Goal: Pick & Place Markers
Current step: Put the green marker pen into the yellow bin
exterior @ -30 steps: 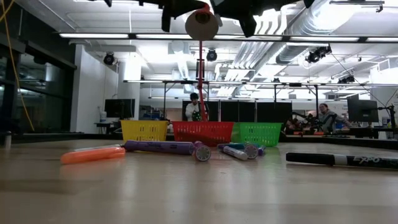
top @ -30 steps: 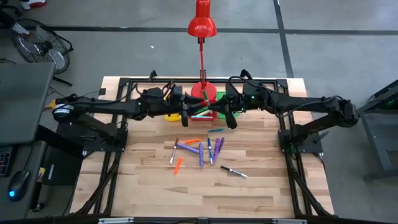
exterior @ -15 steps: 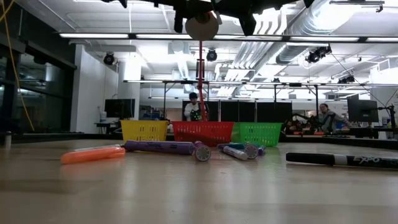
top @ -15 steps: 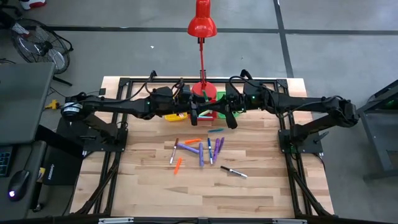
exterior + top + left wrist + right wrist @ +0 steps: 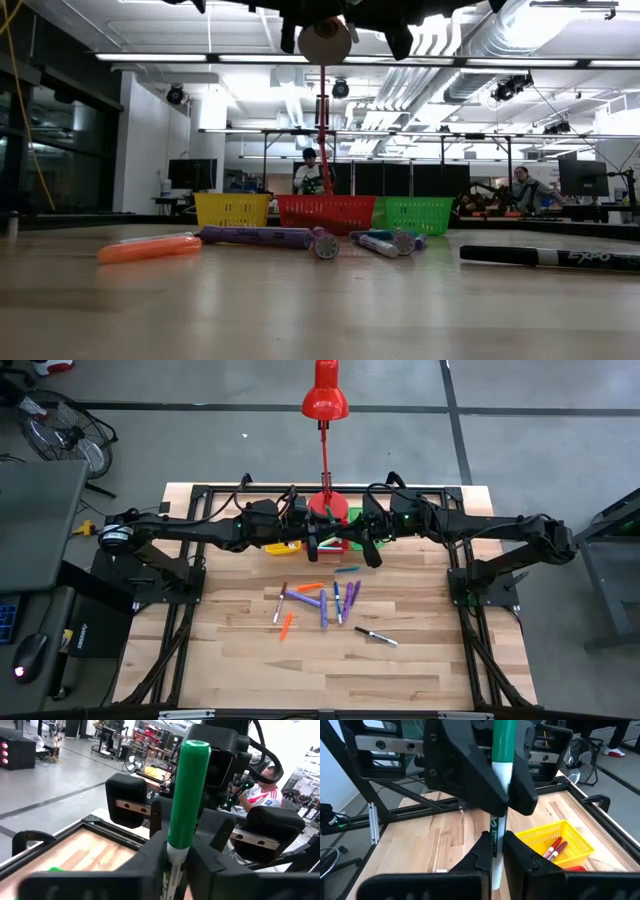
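Low view cuts both arms off at the top edge, so neither end effector nor what it carries can be made out there; only the loose markers (image 5: 262, 238) lying on the surface (image 5: 320, 310) show, in front of 3 bins: yellow bin (image 5: 232, 209), red bin (image 5: 326, 213) and green bin (image 5: 412, 214). In the high view the 2 arms meet over the bins at the far edge of the surface, and the dark wrists hide the spot where they join. The wrist views settle it. The left end effector (image 5: 176, 852) is closed around a green marker (image 5: 187, 795), whose green cap stands up above its fingers while the white barrel is buried between them. The right end effector (image 5: 495, 845) is pinched tight on the lower barrel of that same marker, with the left one clamped on it just above, at the join of cap and barrel, so the marker is held by both at once, in the air. Below them the yellow bin holds 2 red markers (image 5: 554, 849); the print on the green marker's barrel is too blurred to read. A black marker (image 5: 375, 636) lies apart from the loose cluster.
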Motion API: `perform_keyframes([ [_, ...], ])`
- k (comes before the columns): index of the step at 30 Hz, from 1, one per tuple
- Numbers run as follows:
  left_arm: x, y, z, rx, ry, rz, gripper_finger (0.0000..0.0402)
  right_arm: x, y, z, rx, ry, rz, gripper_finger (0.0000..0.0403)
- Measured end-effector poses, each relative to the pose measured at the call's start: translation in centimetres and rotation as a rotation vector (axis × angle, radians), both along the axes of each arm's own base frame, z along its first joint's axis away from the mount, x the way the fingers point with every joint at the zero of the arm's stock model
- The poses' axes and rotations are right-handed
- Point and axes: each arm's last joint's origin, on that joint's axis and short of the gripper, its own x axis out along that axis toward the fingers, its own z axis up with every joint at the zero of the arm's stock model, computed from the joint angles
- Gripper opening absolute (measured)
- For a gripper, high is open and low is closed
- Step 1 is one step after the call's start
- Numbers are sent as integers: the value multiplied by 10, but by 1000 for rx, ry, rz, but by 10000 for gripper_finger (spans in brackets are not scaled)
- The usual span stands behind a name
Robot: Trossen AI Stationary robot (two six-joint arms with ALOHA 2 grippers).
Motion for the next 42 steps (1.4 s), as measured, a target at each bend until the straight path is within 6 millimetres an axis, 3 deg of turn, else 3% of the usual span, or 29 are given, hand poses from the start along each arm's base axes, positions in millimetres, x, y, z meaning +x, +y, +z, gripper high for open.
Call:
perform_keyframes([
  [2, 0, 0, 0, 5, 1, -4, 31, 0, 0, 0, 3, 1, -1, 18],
  [10, 0, 0, 0, 15, 3, -15, 31, 0, 0, 0, -14, 3, 4, 24],
  [23, 0, -1, 0, 17, 3, -23, 31, -3, 0, -1, -16, 29, -3, 118],
  [32, -5, 0, 0, 21, 48, 22, 31, -37, -13, 15, -14, 63, -108, 157],
  [42, -33, 9, 3, -67, 197, 242, 31, -89, -15, 26, -53, 170, -274, 150],
])
